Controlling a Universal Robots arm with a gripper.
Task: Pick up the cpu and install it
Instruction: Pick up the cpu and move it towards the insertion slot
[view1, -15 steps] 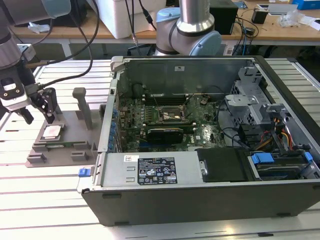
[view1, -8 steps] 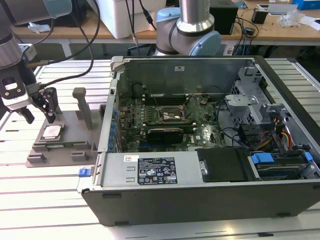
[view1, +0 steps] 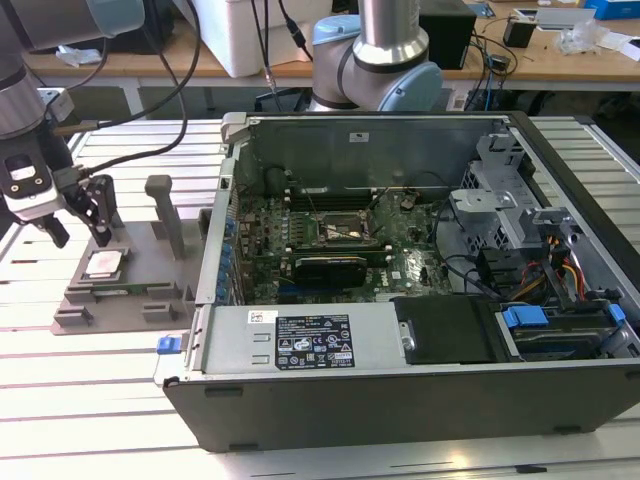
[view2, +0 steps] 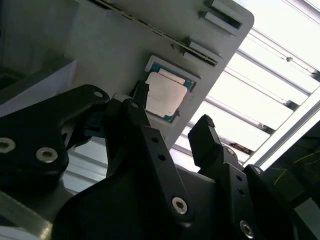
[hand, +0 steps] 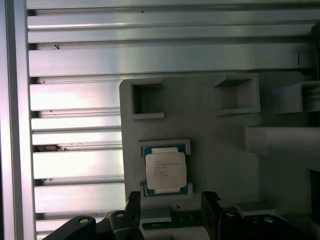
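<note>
Second wrist view, claw (view2: 172, 107): partly open with nothing in it. Both black fingers look clear of the chip, and the gap between them is roughly over it.
Claw risk: looks a bit off-centre to me. One fingertip (view2: 140, 96) sits near the chip's corner, so closing from this pose could catch a corner instead of two flat edges and tip the chip in its pocket.
cpu (hand: 166, 170): lies flat, silver lid up, in a shallow square pocket of the tray. It's not lifted and not in the machine.
cpu risk: it's thin and slick, and I'd guess only the narrow green edge is grabbable. A weak pinch could let it slide out, and a drop would be bad news.
Tray (view1: 125, 300): grey holder on the slatted table (view1: 60, 400), to the exterior view's left of the pc case. The pocket rim hugs the chip, so fingers coming down slightly off could land on the rim.
Pc case (view1: 400, 400): side panel off, board facing up.
Socket (view1: 345, 230): well apart from the claw, with the graphics card (view1: 330, 268) just beside it. I can't tell if its frame is open, and a tilted chip going in there could bind.
</note>
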